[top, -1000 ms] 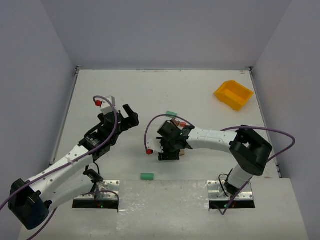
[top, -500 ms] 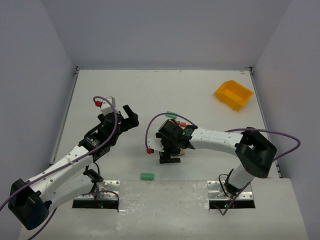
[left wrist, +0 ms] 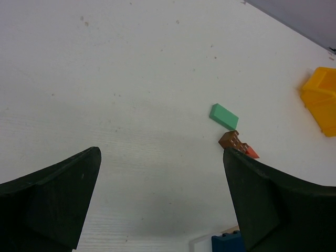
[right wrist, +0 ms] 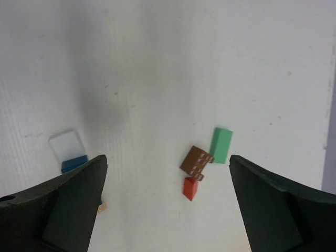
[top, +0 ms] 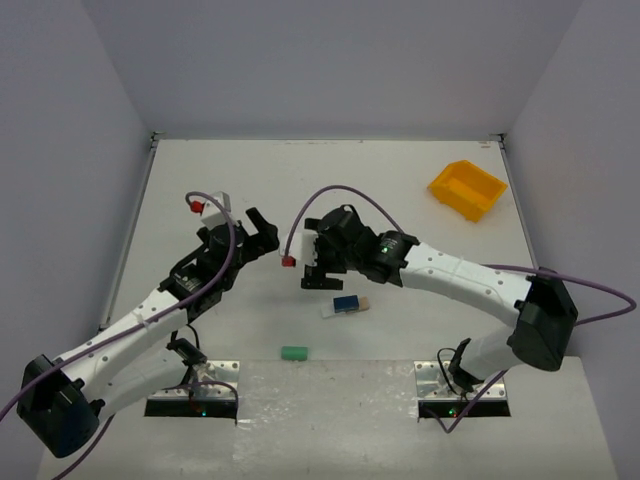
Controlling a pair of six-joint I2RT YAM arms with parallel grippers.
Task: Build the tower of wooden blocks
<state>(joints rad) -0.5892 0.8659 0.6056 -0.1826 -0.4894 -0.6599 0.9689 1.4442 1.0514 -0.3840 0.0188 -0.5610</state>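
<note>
The right gripper (right wrist: 167, 173) and left gripper (left wrist: 160, 157) are spread wide, nothing grasped. A small blue wooden block (top: 346, 302) is seen on the pale flat plank (top: 328, 311), near the right gripper, just placed.

- Top external: fixed, high above the near edge, looking down over the whole table (top: 420, 170).
- Left wrist: low, oblique, facing the far right.
- Right wrist: higher, pointing steeply down.
- Wrist views share the green block (left wrist: 224, 116), brown block (left wrist: 231, 140).
</note>
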